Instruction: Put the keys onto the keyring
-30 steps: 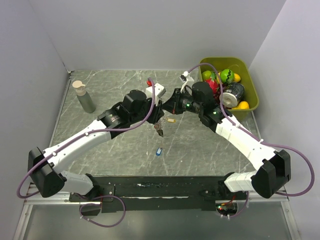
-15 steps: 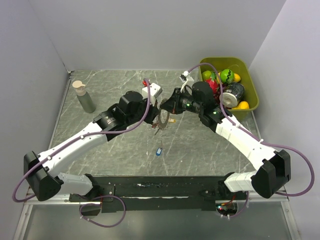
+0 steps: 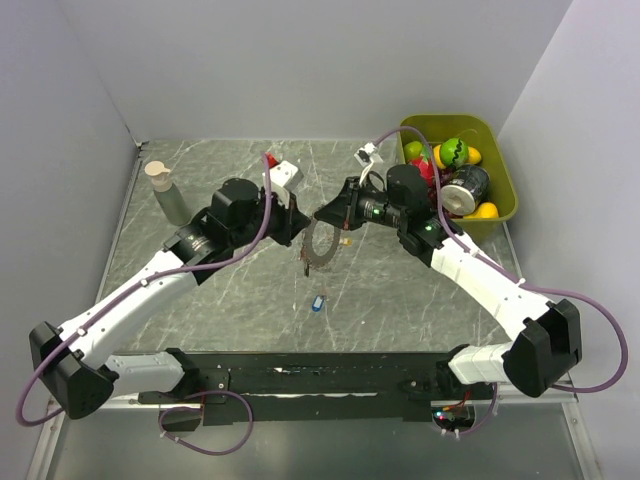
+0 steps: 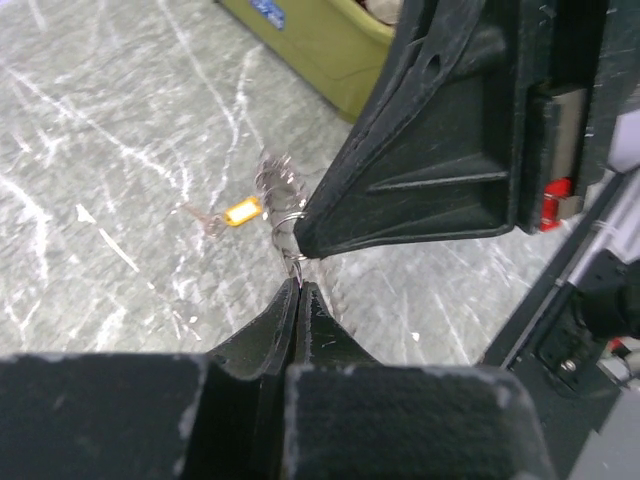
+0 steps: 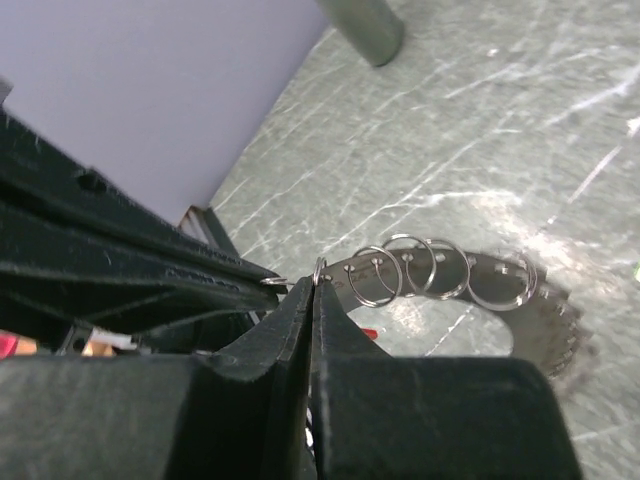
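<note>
Leftward swings the left arm (image 3: 150,285) since a second ago. One keyring (image 3: 322,247) hangs tilted over the desk's (image 3: 400,300) middle. The left gripper (image 4: 298,292) and the right gripper (image 5: 316,275) are both clamped on its rim. Two keys lie loose: a tan key (image 4: 240,211) beside it and a blue key (image 3: 318,302) nearer the front edge.

The wide, thin dark grey keyring (image 5: 540,315) was dull and matt, with polished wire loops. The fingers (image 5: 270,345) of the right gripper (image 5: 316,280) were matt black plastic, finely grained. The grey-green marbled tabletop (image 3: 230,290) looked like smooth stone with a soft sheen. The amber head of the small key (image 4: 240,211) was glossy plastic; the olive-green bin (image 3: 503,160), smooth plastic; the white arm shells (image 3: 150,290), glossy plastic.
</note>
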Robot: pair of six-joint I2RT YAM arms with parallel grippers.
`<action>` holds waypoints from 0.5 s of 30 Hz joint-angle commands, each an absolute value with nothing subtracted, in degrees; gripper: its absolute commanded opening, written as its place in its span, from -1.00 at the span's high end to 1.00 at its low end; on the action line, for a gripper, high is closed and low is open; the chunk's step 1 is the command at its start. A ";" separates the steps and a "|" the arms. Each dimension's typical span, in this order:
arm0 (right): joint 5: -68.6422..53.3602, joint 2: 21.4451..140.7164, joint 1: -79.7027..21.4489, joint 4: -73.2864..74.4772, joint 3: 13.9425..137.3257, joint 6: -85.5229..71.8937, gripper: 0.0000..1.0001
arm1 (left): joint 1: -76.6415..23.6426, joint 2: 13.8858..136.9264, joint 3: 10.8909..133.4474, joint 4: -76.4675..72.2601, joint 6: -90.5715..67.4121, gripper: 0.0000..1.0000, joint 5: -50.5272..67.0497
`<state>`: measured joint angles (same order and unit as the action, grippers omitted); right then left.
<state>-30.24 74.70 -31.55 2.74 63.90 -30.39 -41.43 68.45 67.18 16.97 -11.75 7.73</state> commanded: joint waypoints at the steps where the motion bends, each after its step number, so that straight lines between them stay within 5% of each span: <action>1: -36.99 71.46 -30.85 -3.86 63.11 -29.36 0.61 | -39.03 66.10 67.85 13.01 -11.17 0.98 16.42; 10: -38.31 64.88 -29.53 -4.91 60.91 -20.50 -0.61 | -36.91 64.07 67.76 13.88 -6.08 0.98 28.02; 15: -44.11 59.51 -29.36 -9.75 58.01 -12.58 -0.82 | -36.65 63.28 68.73 15.81 -2.03 0.98 34.35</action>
